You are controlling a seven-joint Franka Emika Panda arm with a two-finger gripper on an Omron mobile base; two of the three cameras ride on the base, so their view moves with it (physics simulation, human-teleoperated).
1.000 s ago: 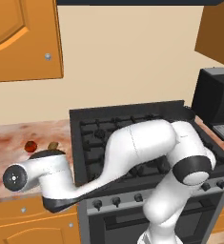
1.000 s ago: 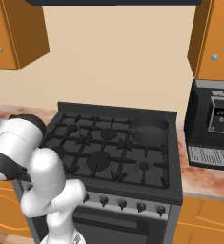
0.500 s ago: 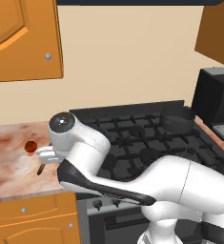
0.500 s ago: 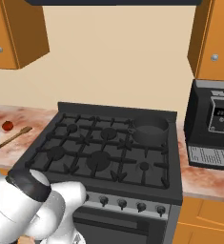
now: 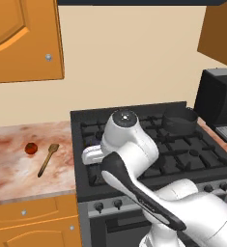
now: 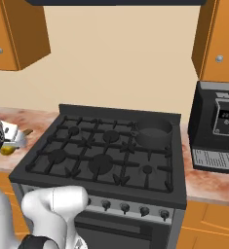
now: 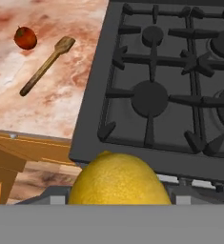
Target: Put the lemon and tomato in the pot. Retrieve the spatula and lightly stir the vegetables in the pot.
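The gripper (image 6: 9, 144) pinches the lemon (image 7: 118, 178), carried over the stove's front-left edge. Step in hand: delivering it. The tomato (image 5: 31, 148) and spatula (image 5: 48, 159) lie on the counter (image 5: 13, 169). Next, swing across to the pot (image 6: 153, 133) at far right.

Orange cabinets (image 5: 23, 41), beige wall (image 6: 121, 58), marbled counter (image 5: 13, 164)

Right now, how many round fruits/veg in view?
2. The tomato sits on the counter beside the spatula; the lemon is at the gripper, above the stove's front edge.
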